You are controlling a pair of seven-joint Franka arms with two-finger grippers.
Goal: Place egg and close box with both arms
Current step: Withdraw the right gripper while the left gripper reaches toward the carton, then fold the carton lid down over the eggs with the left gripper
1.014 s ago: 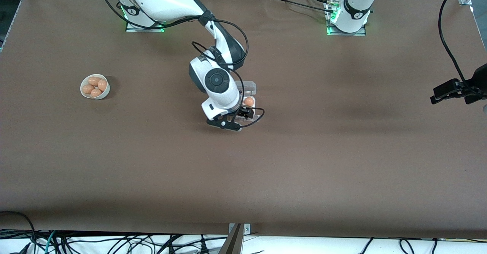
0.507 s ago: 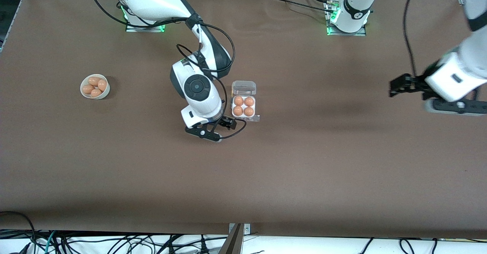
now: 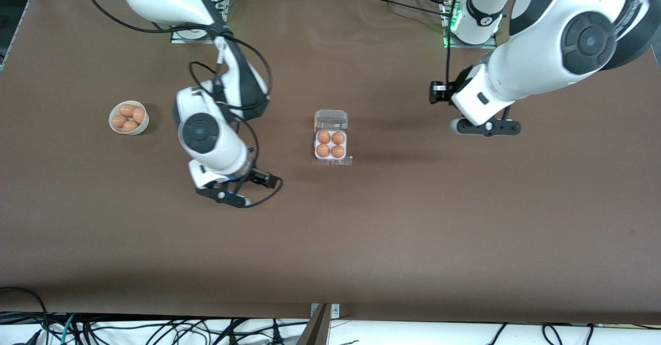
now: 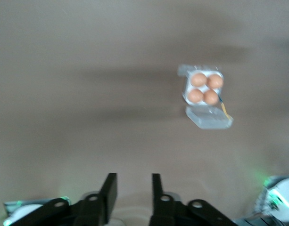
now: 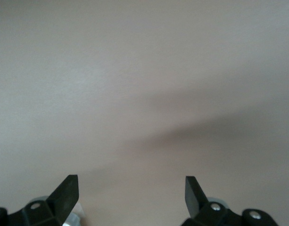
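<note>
Already four eggs fill the box [image 3: 330,146], lid open. Both grippers, left [image 3: 436,93] and right [image 3: 264,181], hover beside it, the right open, the left closing, both empty. Risk: an off-centre push slides the box.

Open box [image 3: 331,139] with four eggs mid-table, between right gripper [image 3: 264,181] and left gripper [image 3: 437,93]

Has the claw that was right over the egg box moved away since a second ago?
Yes. The right claw has pulled off the box toward the bowl end of the table; the box stayed put.
</note>
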